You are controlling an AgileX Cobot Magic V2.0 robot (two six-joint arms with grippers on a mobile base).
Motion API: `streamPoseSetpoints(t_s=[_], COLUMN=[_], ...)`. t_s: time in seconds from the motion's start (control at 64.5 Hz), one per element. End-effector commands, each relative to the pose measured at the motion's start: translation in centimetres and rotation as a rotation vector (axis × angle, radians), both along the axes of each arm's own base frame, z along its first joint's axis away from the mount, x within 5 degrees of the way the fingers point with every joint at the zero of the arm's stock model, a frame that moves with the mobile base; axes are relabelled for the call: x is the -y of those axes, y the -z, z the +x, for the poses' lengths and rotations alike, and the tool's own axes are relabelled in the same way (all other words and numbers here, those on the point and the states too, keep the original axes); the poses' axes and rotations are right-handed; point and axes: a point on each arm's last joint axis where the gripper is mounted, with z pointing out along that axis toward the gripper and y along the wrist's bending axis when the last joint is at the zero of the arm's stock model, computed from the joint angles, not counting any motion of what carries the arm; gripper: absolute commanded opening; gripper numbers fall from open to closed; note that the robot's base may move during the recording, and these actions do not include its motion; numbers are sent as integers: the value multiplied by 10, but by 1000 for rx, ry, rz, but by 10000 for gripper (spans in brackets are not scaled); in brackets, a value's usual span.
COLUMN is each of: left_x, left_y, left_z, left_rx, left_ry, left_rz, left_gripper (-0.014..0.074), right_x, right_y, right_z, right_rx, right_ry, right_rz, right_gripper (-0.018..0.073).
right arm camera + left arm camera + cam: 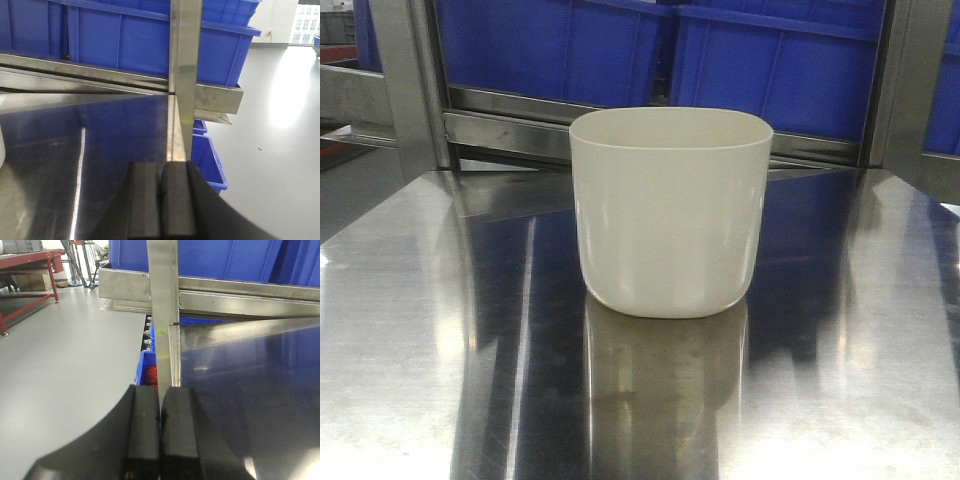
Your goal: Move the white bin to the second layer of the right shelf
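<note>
Polished steel table (pixel 420 400) fills the front view's foreground. The white bin (pixel 670 215) stands upright at its centre, mouth up, about as wide as tall, so it has no marked long axis. Blue crates (pixel 770 70) sit behind at twelve o'clock. From the left wrist, the left gripper (pixel 160 440) shows at six o'clock, jaws clenched on nothing, a steel post (pixel 162 290) straight ahead. From the right wrist, the right gripper (pixel 161 200) is likewise clenched empty, and a cream sliver at nine o'clock is probably the bin. Both jaws should release first, then close on opposite walls below the rim, keeping the bin level.
</note>
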Motion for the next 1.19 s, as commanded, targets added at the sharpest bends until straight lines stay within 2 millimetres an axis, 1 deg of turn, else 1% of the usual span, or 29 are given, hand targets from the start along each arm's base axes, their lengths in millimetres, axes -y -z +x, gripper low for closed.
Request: streamPoseSetpoints(t_s=[0.0,1.038,1.085,1.178], left_x=[0,0,0,0], left_y=[4,4,4,4], left_z=[0,0,0,0], left_rx=[60,60,60,60], left_ry=[4,4,4,4], left_rz=[-16,-16,-16,-16], left_gripper=[85,85,85,85], right_x=[1,1,1,1], right_y=[-15,-14,-17,-28], right_z=[-3,-3,-3,-5], right_rx=[124,113,116,144], right_ry=[11,10,10,9], right_rz=[-9,-9,-9,-9], right_gripper=[57,57,57,57])
